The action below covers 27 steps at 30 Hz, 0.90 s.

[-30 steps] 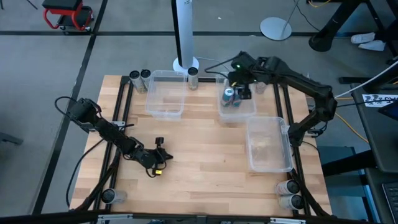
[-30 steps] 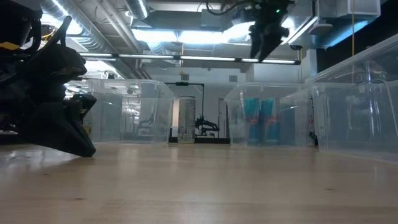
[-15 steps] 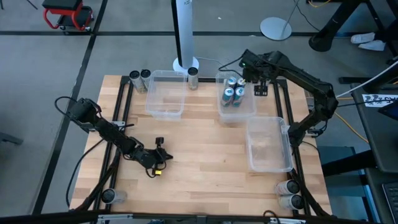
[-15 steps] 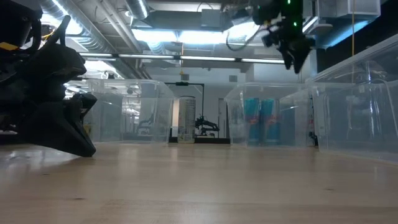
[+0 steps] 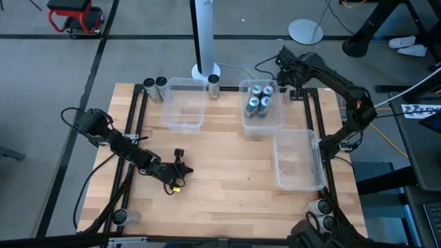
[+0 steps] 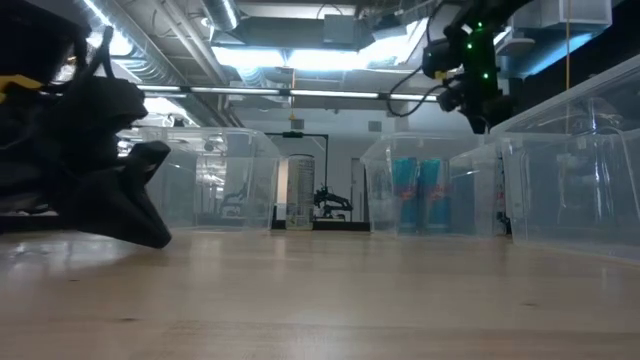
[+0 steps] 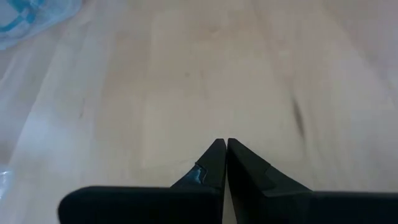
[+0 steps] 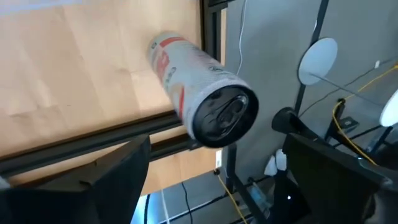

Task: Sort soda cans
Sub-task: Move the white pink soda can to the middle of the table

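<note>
A grey concrete floor [image 5: 41,83] fills the high view around the pale wooden surface [image 5: 227,186], crossed by dark seam lines. At the upper left of the frame stands a red and black stool [image 5: 74,15]. A white pole [image 5: 203,34] rises from a round base at top centre, and a white round floor base [image 5: 306,31] lies toward the upper right, with yellow cable [image 5: 394,141] trailing down the right edge. In the low view, the ceiling across the top carries silver ducts [image 6: 150,60] and bright strip lights [image 6: 300,58], over a dim room behind.
</note>
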Available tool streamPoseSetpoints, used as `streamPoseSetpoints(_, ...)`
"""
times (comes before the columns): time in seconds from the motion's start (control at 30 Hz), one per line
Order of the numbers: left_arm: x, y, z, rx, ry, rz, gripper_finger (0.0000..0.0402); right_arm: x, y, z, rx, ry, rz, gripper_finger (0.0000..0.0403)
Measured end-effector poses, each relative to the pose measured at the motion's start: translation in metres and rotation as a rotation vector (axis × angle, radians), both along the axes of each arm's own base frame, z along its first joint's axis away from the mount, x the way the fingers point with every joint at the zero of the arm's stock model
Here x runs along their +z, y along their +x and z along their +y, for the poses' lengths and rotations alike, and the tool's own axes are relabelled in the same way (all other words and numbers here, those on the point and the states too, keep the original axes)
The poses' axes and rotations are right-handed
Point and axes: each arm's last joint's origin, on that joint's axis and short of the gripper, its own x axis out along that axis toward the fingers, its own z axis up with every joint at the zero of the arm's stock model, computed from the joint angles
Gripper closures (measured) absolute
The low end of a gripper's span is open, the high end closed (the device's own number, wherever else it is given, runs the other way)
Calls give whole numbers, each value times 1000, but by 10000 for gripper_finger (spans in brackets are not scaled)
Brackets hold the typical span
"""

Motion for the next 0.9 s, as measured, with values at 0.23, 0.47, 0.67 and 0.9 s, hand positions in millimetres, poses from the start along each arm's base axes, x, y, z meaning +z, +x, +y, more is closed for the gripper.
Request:
streamPoseSetpoints(0.23, 0, 5, 9, 53, -11, -7, 394, 0, -13, -15, -8, -6, -25, 33)
streamPoseSetpoints(0.47, 1, 5, 10, 61, -15, -11, 394, -6, -10, -22, 15, 1, -39, 33)
streamPoseSetpoints(0.67, 1, 6, 10, 65, -21, -13, 394, -28, -4, -33, 15, 74, 20, 33)
streamPoseSetpoints(0.9, 1, 6, 10, 71, -29, -15, 394, -45, -5, -44, -9, 133, 44, 33)
